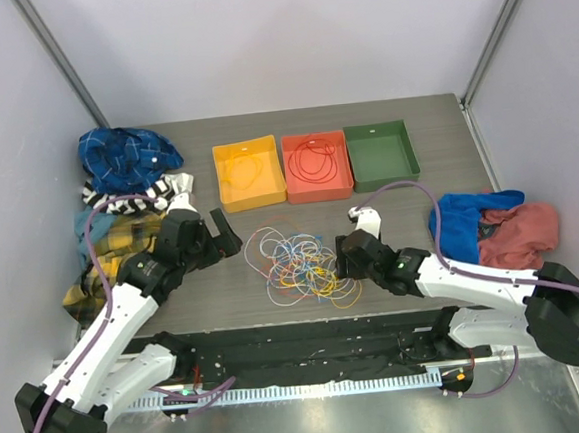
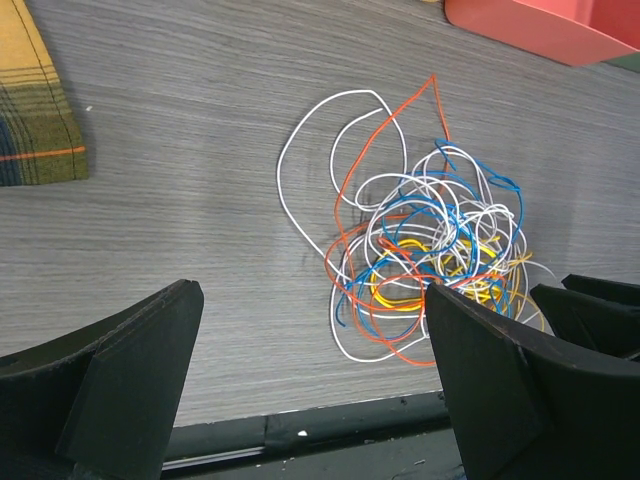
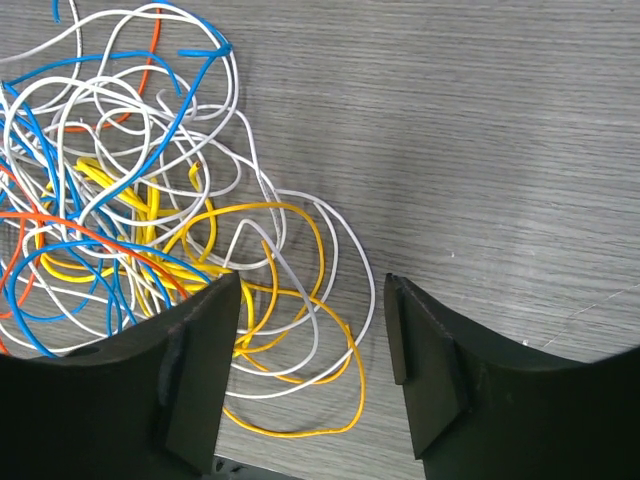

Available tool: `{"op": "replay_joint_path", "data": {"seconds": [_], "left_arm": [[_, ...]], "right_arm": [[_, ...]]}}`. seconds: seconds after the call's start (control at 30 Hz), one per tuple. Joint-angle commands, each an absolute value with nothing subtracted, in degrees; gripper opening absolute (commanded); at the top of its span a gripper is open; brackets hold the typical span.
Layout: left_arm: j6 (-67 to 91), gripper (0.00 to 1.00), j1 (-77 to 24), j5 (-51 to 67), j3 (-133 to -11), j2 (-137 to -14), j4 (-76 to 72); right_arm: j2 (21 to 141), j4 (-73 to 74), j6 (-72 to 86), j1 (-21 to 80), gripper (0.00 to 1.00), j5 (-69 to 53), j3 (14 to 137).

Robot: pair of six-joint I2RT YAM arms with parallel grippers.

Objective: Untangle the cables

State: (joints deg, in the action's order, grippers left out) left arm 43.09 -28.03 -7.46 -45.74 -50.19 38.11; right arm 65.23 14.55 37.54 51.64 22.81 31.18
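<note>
The cables [image 1: 298, 261] lie in one tangled pile of white, blue, orange and yellow loops at the table's middle front. My left gripper [image 1: 227, 235] hovers just left of the pile, open with nothing between its fingers. In the left wrist view the cables [image 2: 420, 250] lie ahead and to the right of the left gripper [image 2: 310, 295]. My right gripper [image 1: 345, 256] is at the pile's right edge. In the right wrist view its jaws stand apart at the right gripper [image 3: 312, 285], over loose yellow and white loops [image 3: 340, 330] that lie on the table ungripped.
Three trays stand in a row behind the pile: a yellow tray [image 1: 221, 182] with a yellow loop, a red tray [image 1: 288, 171] with red loops, and a green tray [image 1: 380, 157]. Cloths are heaped at the left [image 1: 120, 165] and right [image 1: 501, 228].
</note>
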Motion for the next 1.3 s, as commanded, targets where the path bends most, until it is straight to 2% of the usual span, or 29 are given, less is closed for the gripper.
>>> {"op": "replay_joint_path", "data": {"seconds": [0.0, 0.17, 0.3, 0.5, 0.63, 0.7, 0.87, 1.03, 1.27], "left_arm": [[43.1, 1.00, -28.0, -8.3, -45.5, -48.3, 36.6], [43.0, 1.00, -28.1, -8.4, -45.3, -48.0, 35.9], [43.4, 1.00, -28.1, -7.8, -45.3, -49.2, 35.9], [43.6, 1.00, -28.1, -7.3, -45.0, -49.8, 35.9], [43.5, 1.00, -28.1, -7.3, -44.9, -49.5, 36.0], [43.4, 1.00, -28.2, -7.2, -45.0, -49.5, 36.1], [43.5, 1.00, -28.2, -7.1, -44.9, -49.7, 36.1], [43.8, 1.00, -28.1, -6.6, -44.3, -50.2, 35.0], [44.7, 1.00, -28.1, -4.9, -44.3, -51.9, 34.0]], "right_arm": [[62.7, 13.0, 38.0, 51.9, 0.68, 25.9, 32.1], [59.9, 15.0, 36.2, 51.9, 0.70, 28.0, 33.9], [63.1, 15.5, 35.4, 51.9, 0.69, 25.0, 34.7], [65.6, 12.4, 37.6, 51.9, 0.58, 22.3, 32.2], [65.9, 12.5, 37.5, 51.9, 0.56, 23.4, 32.4], [65.0, 12.9, 37.6, 51.9, 0.59, 24.1, 32.6], [58.9, 15.1, 37.7, 51.9, 0.60, 25.4, 32.8], [55.6, 15.3, 34.2, 54.8, 0.54, 23.7, 33.7], [65.8, 12.7, 33.7, 59.1, 0.49, 22.7, 37.5]]}}
